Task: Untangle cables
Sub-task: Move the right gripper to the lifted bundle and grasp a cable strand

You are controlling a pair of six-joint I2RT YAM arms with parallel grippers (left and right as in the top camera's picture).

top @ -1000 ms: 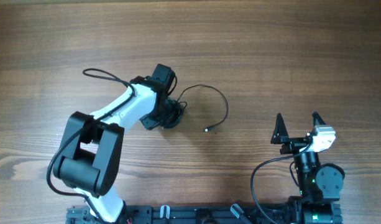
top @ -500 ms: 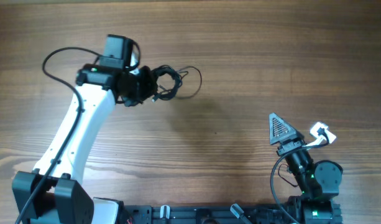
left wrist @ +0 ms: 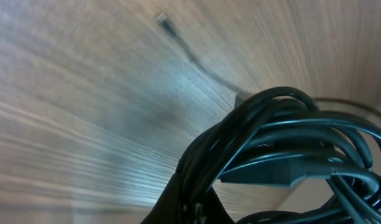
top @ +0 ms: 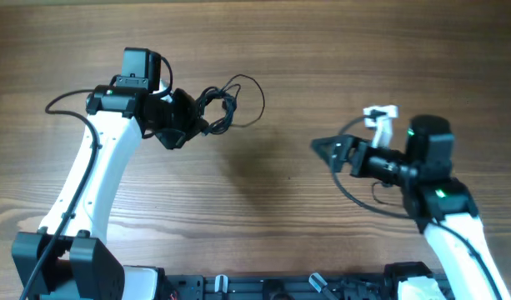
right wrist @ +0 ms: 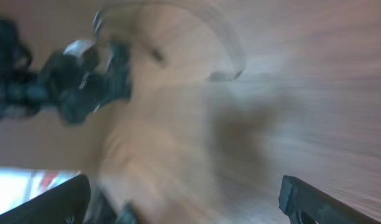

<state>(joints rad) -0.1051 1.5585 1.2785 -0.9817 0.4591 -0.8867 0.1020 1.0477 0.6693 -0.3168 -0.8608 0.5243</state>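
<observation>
The cables (top: 222, 108) are a small knotted bundle of thin black cords with one loose loop (top: 257, 96) to its right. My left gripper (top: 192, 121) is shut on the bundle and holds it above the table. In the left wrist view the bundle (left wrist: 283, 155) fills the lower right, the jaws (left wrist: 190, 208) pinch its strands, and one thin cord ends in a tiny plug (left wrist: 165, 23). My right gripper (top: 323, 148) is open and empty, pointing left, well apart from the bundle. The right wrist view is blurred: fingers wide apart (right wrist: 184, 205), the loop (right wrist: 230, 46) ahead.
The wooden table (top: 263, 217) lies under both arms. The right arm's own thicker black cable (top: 355, 190) hangs in a loop below its wrist, with a white tag (top: 380, 112) above it. A black rail (top: 263, 287) runs along the front edge.
The left arm lifted the bundle from the table's middle and carried it up and left, then held. The right arm swung from the front right corner toward the middle, gripper now pointing left.
</observation>
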